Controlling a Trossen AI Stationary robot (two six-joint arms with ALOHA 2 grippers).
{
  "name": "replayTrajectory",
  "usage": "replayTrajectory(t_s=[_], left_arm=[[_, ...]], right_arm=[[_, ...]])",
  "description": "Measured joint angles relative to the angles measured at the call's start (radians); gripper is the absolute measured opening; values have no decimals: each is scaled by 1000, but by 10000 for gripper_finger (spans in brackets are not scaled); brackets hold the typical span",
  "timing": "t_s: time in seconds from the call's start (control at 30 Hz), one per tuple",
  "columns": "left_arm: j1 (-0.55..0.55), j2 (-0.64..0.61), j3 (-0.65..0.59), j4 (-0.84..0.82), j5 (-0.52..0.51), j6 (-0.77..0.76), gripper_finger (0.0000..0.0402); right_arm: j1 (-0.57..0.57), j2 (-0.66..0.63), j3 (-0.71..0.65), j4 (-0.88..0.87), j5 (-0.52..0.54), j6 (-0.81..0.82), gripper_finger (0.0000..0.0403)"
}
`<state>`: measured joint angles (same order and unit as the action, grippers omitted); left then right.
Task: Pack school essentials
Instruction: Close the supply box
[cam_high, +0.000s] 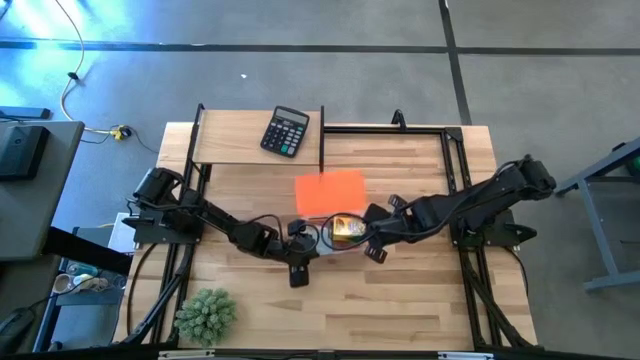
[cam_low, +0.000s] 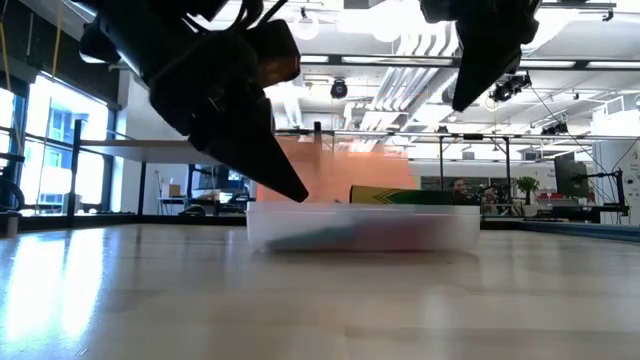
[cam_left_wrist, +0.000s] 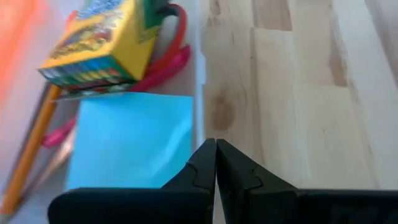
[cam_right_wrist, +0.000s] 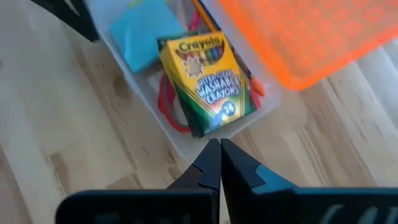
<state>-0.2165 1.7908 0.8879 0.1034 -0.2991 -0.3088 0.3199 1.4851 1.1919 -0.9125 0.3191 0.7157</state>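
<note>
Orange lid (cam_high: 331, 192) beside calculator (cam_high: 285, 131)

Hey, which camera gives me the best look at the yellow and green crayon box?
The right wrist view: the yellow and green crayon box lies face up in the clear plastic bin, label readable. The left wrist view shows only one end, the high view a small patch, the low view a thin edge.

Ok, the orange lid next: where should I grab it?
Probably the orange lid by its long edge overhanging the clear box, coming from the right gripper side. It is tilted up and thin, so fingers can straddle that rim.
</note>
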Motion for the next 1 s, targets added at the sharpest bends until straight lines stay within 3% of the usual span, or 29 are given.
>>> replayTrajectory(t_s=[0.47,0.73,1.0], left_arm=[[31,0,0,-7,14,-4,3],[31,0,0,-9,16,-3,3],[30,0,0,-9,16,-5,3]], right_arm=[[-22,-1,0,-7,93,47,0],[-200,-1,81,-24,89,-78,0],[-450,-2,132,9,-65,-249,0]])
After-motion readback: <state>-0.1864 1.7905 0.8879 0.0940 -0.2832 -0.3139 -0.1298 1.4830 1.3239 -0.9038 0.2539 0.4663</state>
